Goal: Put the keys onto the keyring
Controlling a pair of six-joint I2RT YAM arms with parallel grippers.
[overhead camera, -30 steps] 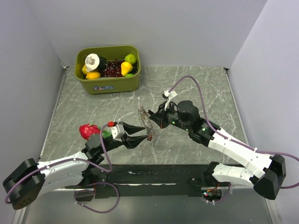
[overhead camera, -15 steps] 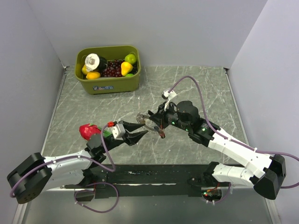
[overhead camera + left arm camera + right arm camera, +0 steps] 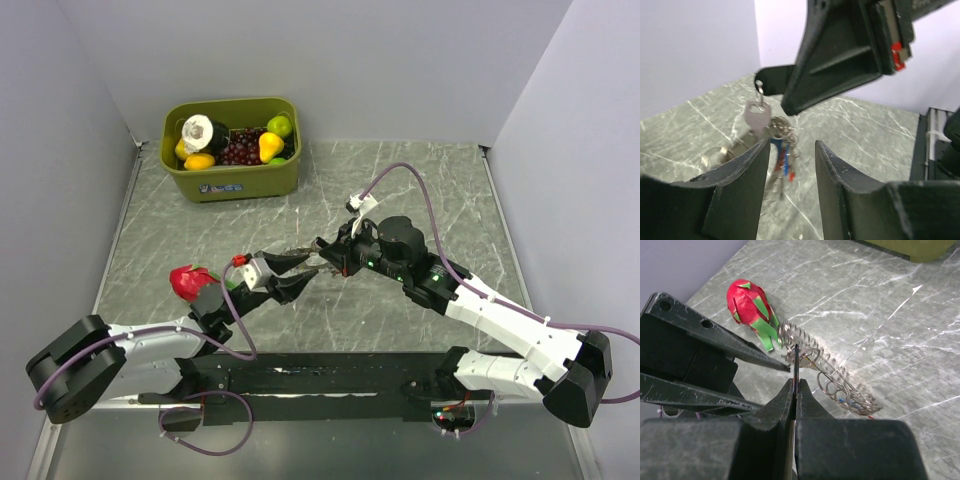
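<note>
My right gripper [image 3: 795, 382] is shut on a thin metal key [image 3: 796, 360], seen edge-on between its pads. From that key hangs the keyring [image 3: 840, 385], a limp grey coil with small rings on it. In the left wrist view the held silver key [image 3: 758, 112] dangles under the right gripper, and blue and red keys [image 3: 782, 157] hang below it, blurred. My left gripper [image 3: 790, 150] stands open just short of the bunch, holding nothing. From above, the left gripper [image 3: 297, 270] and the right gripper [image 3: 322, 250] meet tip to tip over the table's middle.
A green bin [image 3: 232, 180] of toy fruit stands at the back left. A red and green dragon fruit toy [image 3: 190, 282] lies just behind the left arm. Walls close in the grey marbled table [image 3: 430, 180] on three sides.
The left gripper has moved up and toward the right gripper's tip. The keyring, which hung as an upright loop, has swung about but still hangs from the held key. The right gripper stays shut.
</note>
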